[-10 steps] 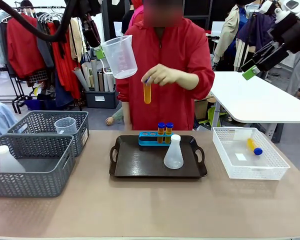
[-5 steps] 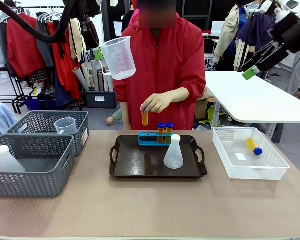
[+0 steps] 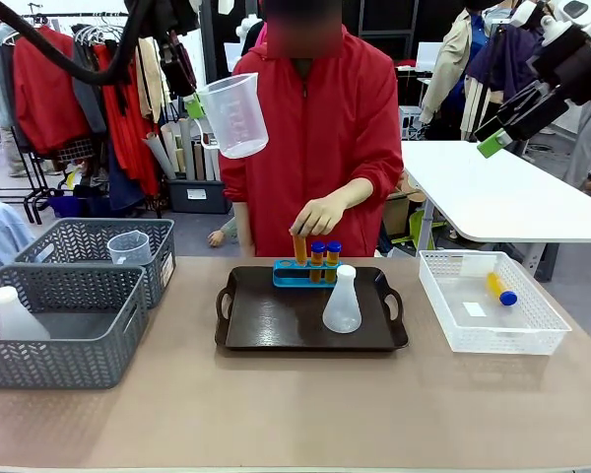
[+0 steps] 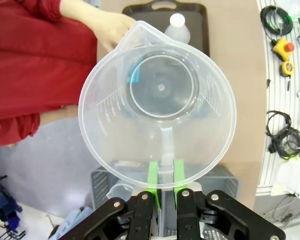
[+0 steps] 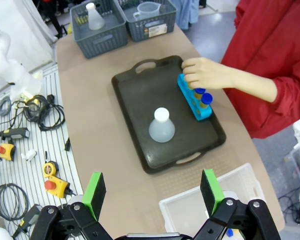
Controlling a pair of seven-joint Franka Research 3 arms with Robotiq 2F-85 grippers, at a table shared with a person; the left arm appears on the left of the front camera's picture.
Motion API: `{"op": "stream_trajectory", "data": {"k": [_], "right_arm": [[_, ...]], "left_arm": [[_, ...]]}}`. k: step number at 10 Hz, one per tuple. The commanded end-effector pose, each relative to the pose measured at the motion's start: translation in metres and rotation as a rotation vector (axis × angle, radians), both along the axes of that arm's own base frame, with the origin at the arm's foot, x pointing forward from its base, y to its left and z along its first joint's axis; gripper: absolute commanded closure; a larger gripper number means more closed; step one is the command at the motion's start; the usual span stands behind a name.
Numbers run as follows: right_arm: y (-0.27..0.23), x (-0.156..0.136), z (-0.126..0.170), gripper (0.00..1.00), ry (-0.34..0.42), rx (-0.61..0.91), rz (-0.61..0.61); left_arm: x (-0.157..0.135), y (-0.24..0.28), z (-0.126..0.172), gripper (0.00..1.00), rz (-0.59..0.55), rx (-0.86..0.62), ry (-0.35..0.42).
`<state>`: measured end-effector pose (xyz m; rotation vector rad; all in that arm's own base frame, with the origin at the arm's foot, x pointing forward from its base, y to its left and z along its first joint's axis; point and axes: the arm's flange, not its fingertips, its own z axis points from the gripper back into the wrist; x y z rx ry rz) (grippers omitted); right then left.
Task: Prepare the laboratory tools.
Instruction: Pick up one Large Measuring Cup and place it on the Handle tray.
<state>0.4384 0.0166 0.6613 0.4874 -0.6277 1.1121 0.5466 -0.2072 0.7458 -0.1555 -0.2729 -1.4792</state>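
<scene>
The left jaws are clenched on the handle of the clear measuring beaker (image 3: 234,113), green pads (image 4: 152,178) pinching it from both sides. The beaker hangs upright, high above the far-left corner of the dark brown tray (image 3: 238,338), in front of the person's red sleeve.

On the tray's far edge sits a blue tube rack (image 3: 288,276). Two yellow-orange tubes with blue caps (image 3: 325,256) stand in it side by side. The person's hand (image 3: 320,215) grips a third tube (image 3: 299,248) by its top, with its lower end at the rack, just left of those two. Its cap is hidden under the fingers. The white conical flask (image 3: 342,301) stands upright on the tray, right of its middle and just in front of the rack. The fourth tube (image 3: 500,289) lies on its side in the white mesh basket (image 3: 443,305), on the tabletop right of the tray.

The right jaws are spread wide, grasping nothing, high up and well right of the tray. From that wrist, the green fingertips (image 5: 95,187) frame the tray's near end.

Left of the tray stand two grey mesh baskets. The farther basket (image 3: 89,236) holds a small clear beaker (image 3: 130,246), and the nearer basket (image 3: 69,345) holds a white flask (image 3: 15,315).
</scene>
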Motion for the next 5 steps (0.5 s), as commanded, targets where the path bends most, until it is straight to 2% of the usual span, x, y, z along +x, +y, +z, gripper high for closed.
{"op": "stream_trajectory", "data": {"k": [1, 3, 5], "right_arm": [[0.001, 0.000, 0.001, 0.00, -0.009, 0.005, 0.008], [0.001, 0.000, 0.001, 0.00, -0.009, 0.005, 0.008], [0.001, 0.000, 0.001, 0.00, -0.009, 0.005, 0.008]], "left_arm": [[-0.018, 0.023, -0.013, 1.00, 0.020, 0.042, -0.010], [-0.020, 0.031, -0.022, 1.00, 0.016, 0.066, -0.011], [-0.026, 0.025, -0.022, 1.00, 0.055, 0.045, -0.046]]}}
